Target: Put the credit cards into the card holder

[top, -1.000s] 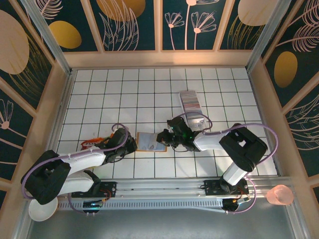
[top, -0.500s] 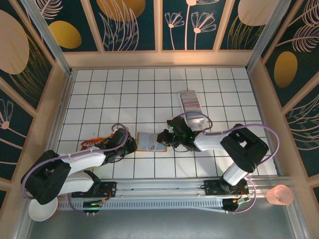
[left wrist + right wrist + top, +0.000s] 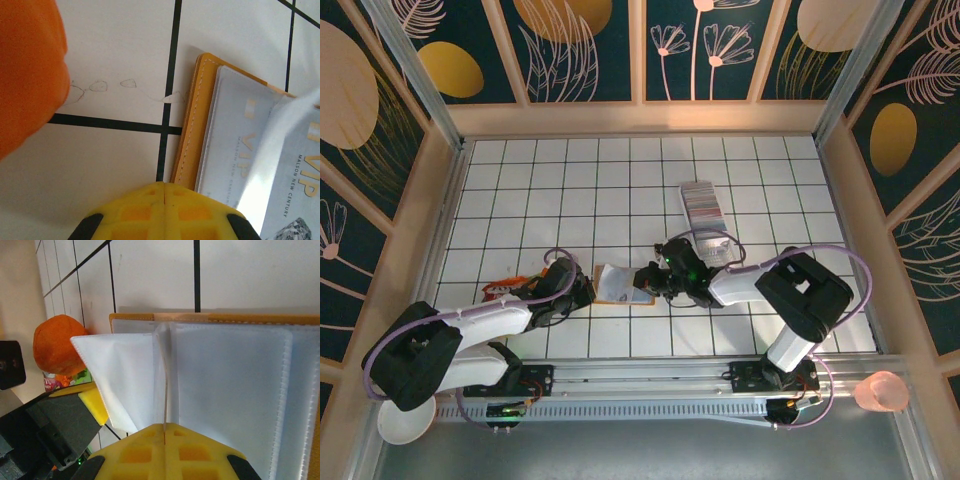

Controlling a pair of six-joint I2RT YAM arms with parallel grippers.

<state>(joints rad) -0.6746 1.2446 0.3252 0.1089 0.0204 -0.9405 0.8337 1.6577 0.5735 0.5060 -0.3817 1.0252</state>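
Your tan-brown leather folding card holder lies open on the white tiled table just below the middle of the overhead view. Pale VIP-printed cards show through its clear sleeves, so some filling looks done. The right gripper is clamped on one thin pale sleeve leaf and lifts it, while the left gripper sits pressed together on nothing at the holder's stitched left edge. Most of the work seems left: the long row of grey, white and pinkish plastic credit cards stands on edge up and to the right.
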